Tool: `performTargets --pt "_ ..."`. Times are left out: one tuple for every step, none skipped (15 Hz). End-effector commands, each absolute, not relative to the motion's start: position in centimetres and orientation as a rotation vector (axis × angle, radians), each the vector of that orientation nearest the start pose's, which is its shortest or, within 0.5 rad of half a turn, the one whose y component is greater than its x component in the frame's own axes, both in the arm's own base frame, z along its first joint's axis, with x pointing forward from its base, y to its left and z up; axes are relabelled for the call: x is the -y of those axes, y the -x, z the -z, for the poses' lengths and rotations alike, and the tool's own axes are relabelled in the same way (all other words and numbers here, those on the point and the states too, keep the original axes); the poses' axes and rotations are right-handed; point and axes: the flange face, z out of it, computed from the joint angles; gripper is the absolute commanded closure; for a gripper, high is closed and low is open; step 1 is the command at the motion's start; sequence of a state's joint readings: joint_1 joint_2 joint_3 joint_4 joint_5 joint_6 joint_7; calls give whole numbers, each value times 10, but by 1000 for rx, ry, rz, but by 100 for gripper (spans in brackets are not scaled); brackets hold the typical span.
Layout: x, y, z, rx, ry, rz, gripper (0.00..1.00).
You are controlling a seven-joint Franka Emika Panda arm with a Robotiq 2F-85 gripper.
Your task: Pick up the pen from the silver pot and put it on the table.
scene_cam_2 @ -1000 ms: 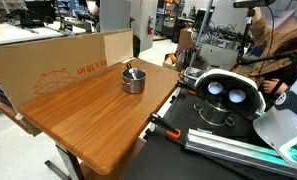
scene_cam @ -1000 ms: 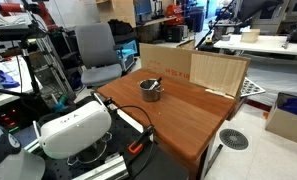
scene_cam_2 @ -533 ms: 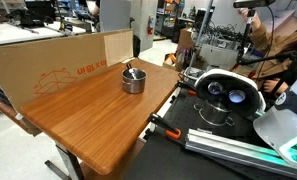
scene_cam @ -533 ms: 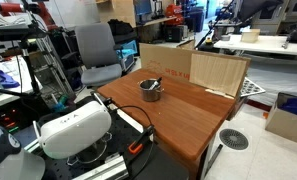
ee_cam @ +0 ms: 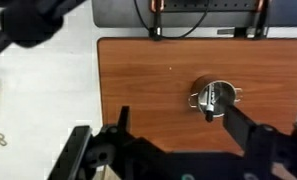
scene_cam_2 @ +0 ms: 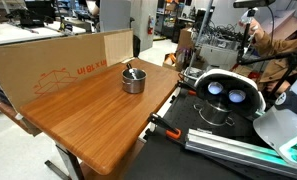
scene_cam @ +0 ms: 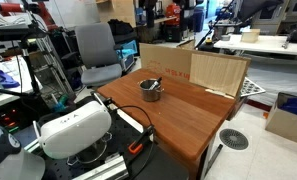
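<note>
The small round shiny silver metal pot (ee_cam: pixel 215 96) stands right of centre in my wrist view, on the smooth reddish-brown wooden desk (ee_cam: pixel 148 75). The thin white pen with a black cap (ee_cam: pixel 212 101) is inside it, resting against the rim. The hand (ee_cam: pixel 176 112) comes in from the bottom edge, fingers spread wide, grasping nothing, clear of the pot. In an exterior view the pot (scene_cam_2: pixel 134 81) sits near the brown cardboard sheet (scene_cam_2: pixel 58 60), with the pen (scene_cam_2: pixel 131 69) poking above the rim.
</note>
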State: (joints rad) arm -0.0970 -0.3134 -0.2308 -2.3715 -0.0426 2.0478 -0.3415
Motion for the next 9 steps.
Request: performTargets --pt "133 -434 -415 23 3099 -17 0" --pt "126 -438 -406 18 3097 -32 0" --pt "120 -442 -398 18 3097 -43 0" --pt "113 -446 -390 20 3095 -45 0" --pt "107 -451 -384 21 3093 -39 0" --pt "100 -456 -376 22 3094 -26 0" --pt "93 -461 -369 32 3092 -25 0" --pt "86 -465 -361 43 3091 -28 0" --pt "80 -470 -354 50 3090 -35 0"
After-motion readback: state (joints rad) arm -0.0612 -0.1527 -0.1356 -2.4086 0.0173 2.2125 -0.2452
